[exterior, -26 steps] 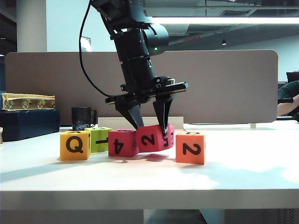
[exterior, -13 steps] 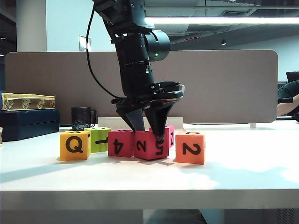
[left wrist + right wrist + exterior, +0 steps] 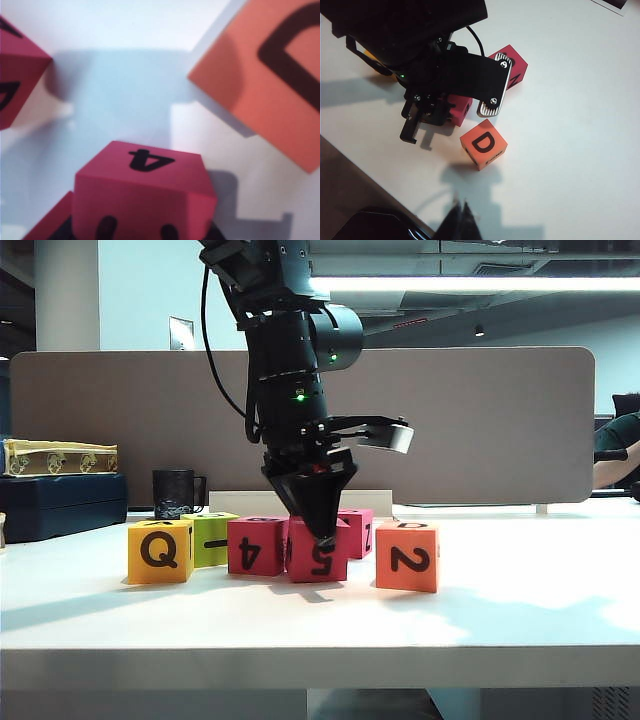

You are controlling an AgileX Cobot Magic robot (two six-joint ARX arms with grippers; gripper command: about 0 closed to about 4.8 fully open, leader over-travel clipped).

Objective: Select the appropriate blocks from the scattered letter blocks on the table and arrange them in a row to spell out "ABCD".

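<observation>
While the left gripper (image 3: 322,536) hangs at the centre of the exterior view, the red cube with 5 (image 3: 318,551) is clamped between its fingers on the counter (image 3: 500,615), between the red cube with 4 (image 3: 256,545) and the orange cube (image 3: 408,556). The right gripper (image 3: 461,220) is seen with fingers closed.

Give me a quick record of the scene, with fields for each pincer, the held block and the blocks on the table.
Left pincer: pointing down, shut on the pink-red cube with 5
Right pincer: looks shut, empty, above the table, apart from the blocks
Front row, left to right in the exterior view: yellow-orange Q cube, pink-red cube with 4, pink-red cube with 5, orange cube with 2
Behind the row: lime green cube, another pink-red cube
Orange cube top face: D
</observation>
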